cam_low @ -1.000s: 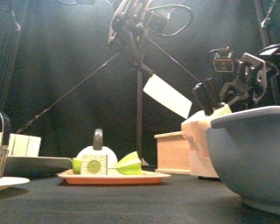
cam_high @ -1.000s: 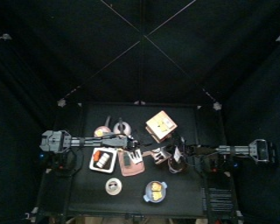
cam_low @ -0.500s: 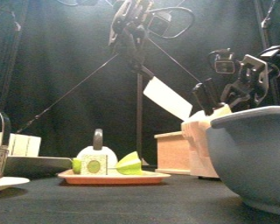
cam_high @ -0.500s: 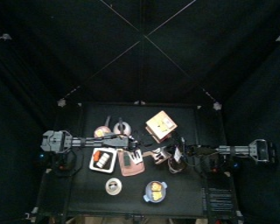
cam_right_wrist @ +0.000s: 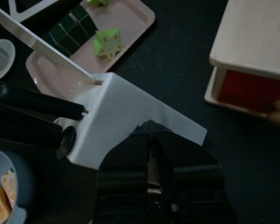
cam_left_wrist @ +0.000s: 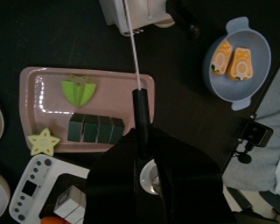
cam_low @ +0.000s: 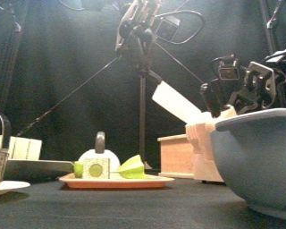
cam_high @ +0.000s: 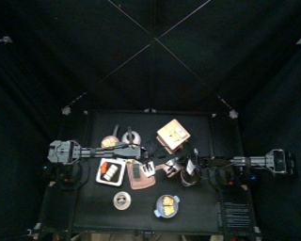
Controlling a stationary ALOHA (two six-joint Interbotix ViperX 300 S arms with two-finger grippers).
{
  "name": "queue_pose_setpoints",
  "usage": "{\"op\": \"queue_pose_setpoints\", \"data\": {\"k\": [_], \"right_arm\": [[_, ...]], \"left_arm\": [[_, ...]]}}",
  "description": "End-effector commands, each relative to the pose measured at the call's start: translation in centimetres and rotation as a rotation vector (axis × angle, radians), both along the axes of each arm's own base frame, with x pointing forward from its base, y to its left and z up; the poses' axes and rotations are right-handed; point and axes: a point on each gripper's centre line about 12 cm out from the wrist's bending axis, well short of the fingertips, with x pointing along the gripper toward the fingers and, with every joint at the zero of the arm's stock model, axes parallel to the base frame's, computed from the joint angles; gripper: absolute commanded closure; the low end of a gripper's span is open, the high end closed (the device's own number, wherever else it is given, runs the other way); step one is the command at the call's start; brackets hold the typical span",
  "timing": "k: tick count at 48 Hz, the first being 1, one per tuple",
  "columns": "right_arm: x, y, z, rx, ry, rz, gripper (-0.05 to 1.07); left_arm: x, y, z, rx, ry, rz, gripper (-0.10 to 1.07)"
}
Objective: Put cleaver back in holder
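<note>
The cleaver (cam_low: pixel 179 98), with a white blade and a black handle, hangs slanted in the air above the table. My left gripper (cam_left_wrist: pixel 143 140) is shut on its black handle (cam_left_wrist: pixel 139 103) and sits high at the middle (cam_low: pixel 139 27). My right gripper (cam_right_wrist: pixel 150 140) is shut on the holder, and in the front view it (cam_low: pixel 223 89) is to the right of the blade. The holder (cam_high: pixel 175 135), a tan striped block, stands at my right gripper. It also shows in the right wrist view (cam_right_wrist: pixel 254 44) and in the front view (cam_low: pixel 179 154).
A pinkish board (cam_left_wrist: pixel 49 87) with green pieces lies under the cleaver. A bowl of yellow pieces (cam_left_wrist: pixel 236 57) sits near the front edge. A large grey-blue bowl (cam_low: pixel 259 161) stands close to the front camera. A white keypad device (cam_left_wrist: pixel 38 184) lies left of the board.
The right arm has barely moved. The left arm has edged right. The cleaver's blade has shifted slightly right and tilted a little flatter.
</note>
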Motion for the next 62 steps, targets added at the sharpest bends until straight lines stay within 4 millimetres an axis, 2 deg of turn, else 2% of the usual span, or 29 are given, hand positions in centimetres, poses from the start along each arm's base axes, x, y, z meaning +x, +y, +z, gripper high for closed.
{"op": "queue_pose_setpoints", "data": {"k": [1, 16, 30, 62], "right_arm": [[0.4, 0.0, 0.7, -0.002, -0.025, 0.005, 0.71], [0.6, 0.1, 0.9, 0.002, -0.043, 0.014, 0.71], [0.7, 0.2, 0.9, 0.004, -0.047, 0.021, 0.71], [0.7, 0.3, 0.8, 0.009, -0.043, 0.02, 0.71]], "left_arm": [[0.4, 0.4, 2.2, -0.001, -0.059, 0.006, 0.56], [0.8, 1.5, 2.7, -0.003, -0.032, 0.019, 0.56], [2.5, 2.4, 3.4, 0.005, -0.056, 0.012, 0.56], [5.9, 2.8, 2.6, 0.024, -0.11, -0.012, 0.54]]}}
